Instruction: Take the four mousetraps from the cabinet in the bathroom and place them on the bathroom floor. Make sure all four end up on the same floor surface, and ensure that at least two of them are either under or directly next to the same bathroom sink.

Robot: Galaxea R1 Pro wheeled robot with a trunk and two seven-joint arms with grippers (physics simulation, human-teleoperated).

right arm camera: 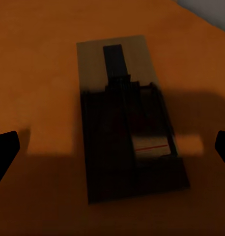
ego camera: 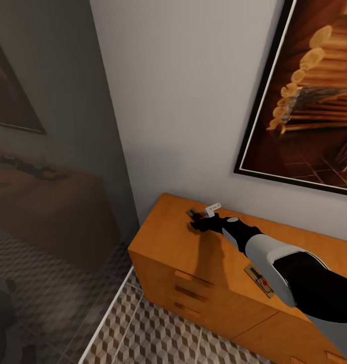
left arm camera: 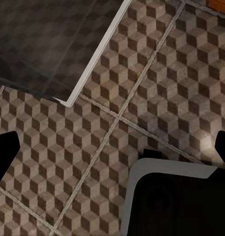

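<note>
Over the far left corner of the cabinet [ego camera: 193,253] top, the right gripper [ego camera: 202,222] hangs spread open with nothing in it; in the right wrist view its two dark fingertips [right arm camera: 5,150] stand wide on either side of a mousetrap [right arm camera: 127,118] that lies flat on the orange wood below. That trap's long axis runs straight along the line of the gripper's reach, so the open jaws would close across its short width; the bare tan end of the board points away from the wrist, and the wire parts with the red mark sit at the nearer end. Risk, as I judge it, lies in the flatness: a thin board flush on the top gives the fingertips little edge to catch, so a closing pinch could skid it toward the wall or trap only the wire and tip it. A second mousetrap [ego camera: 260,281] lies on the same top near the right forearm, angled to the front edge, and a sweeping elbow might knock it off. Down below, the left gripper [left arm camera: 112,147] is also open over the cube-patterned bathroom floor [left arm camera: 156,73], holding nothing.
</note>
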